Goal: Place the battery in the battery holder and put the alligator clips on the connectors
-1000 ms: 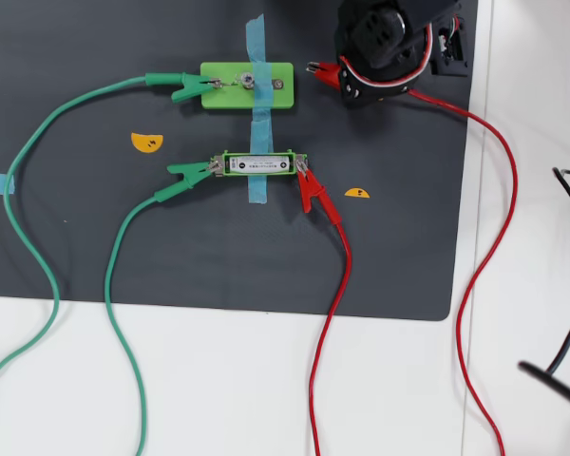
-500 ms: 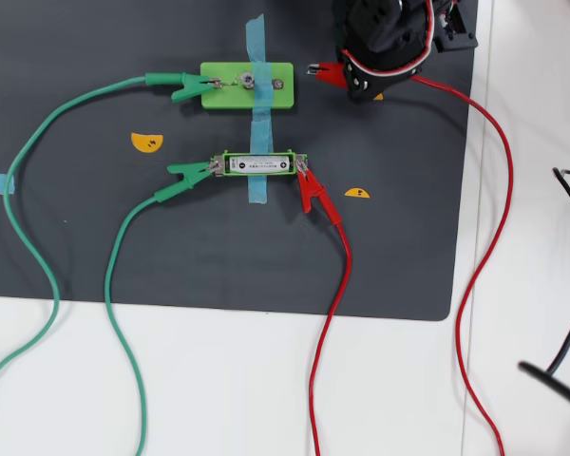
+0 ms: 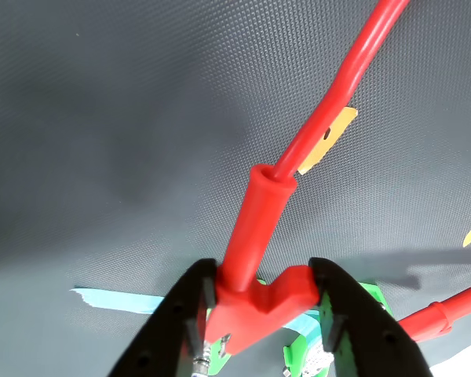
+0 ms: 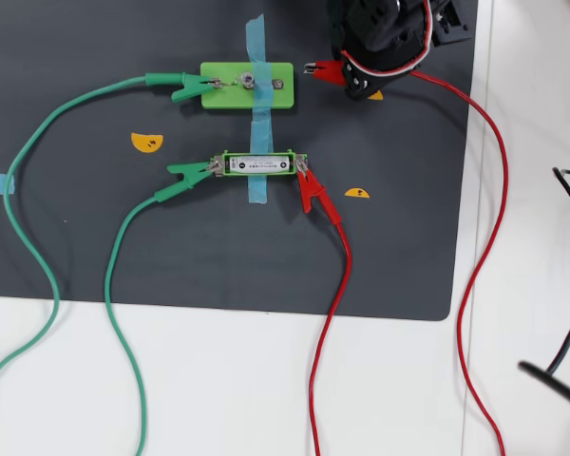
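Overhead view: gripper (image 4: 334, 71) clamps a red clip (image 4: 325, 69) just right of the green block (image 4: 247, 85), not touching it. Battery (image 4: 259, 164) sits in holder (image 4: 259, 153); a clip on each holder end.

Counter: you see a white counter (image 4: 218, 380) below and right of the mat.
Mat: dark grey mat (image 4: 76, 237), finely textured.
Light: even, with soft shadows.
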Robot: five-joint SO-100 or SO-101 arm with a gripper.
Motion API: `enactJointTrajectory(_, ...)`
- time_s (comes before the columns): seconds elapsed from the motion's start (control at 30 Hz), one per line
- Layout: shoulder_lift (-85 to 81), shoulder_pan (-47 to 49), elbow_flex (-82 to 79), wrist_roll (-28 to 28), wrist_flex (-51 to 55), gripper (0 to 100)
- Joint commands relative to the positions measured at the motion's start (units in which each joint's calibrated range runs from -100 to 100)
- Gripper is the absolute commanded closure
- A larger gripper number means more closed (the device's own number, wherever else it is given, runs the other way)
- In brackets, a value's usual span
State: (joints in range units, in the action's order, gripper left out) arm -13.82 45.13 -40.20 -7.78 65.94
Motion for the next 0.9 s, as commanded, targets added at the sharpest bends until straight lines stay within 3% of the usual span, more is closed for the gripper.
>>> enactJointTrajectory(0.0, -0.77, -0.66, 0.2, 0.3, 0.37, 99)
enactJointTrajectory(0.4, 3.91, -5.7, 0.12, 0.3, -0.32, 99)
enactJointTrajectory(0.87, 4.76, -2.78, 0.29, 0.25, -0.49, 99)
